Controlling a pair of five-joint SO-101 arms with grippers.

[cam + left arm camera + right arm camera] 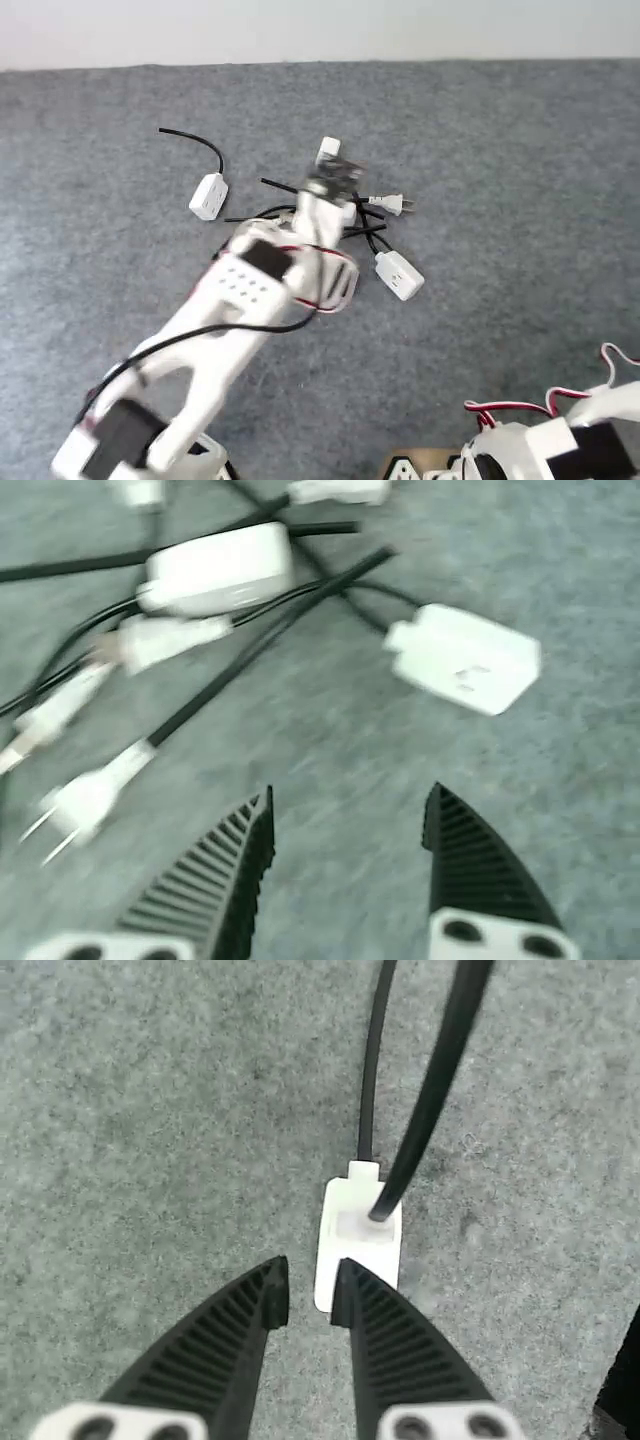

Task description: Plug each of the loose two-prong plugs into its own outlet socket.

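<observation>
One loose plug [388, 203] lies flat, prongs rightward in high view; left gripper [352, 798] part open, right gripper [312, 1272] narrow

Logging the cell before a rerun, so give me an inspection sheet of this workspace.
Surface: grey carpet.
Job's things: one socket lies apart from another socket; a plug lies loose, prongs bare.
Clutter: nothing seen.
Grippers: left gripper over the carpet, jaws part open; right gripper beside a corded socket, jaws narrowly apart.
Cables: black cords tangled mid-carpet.
Surroundings: white wall behind.
</observation>
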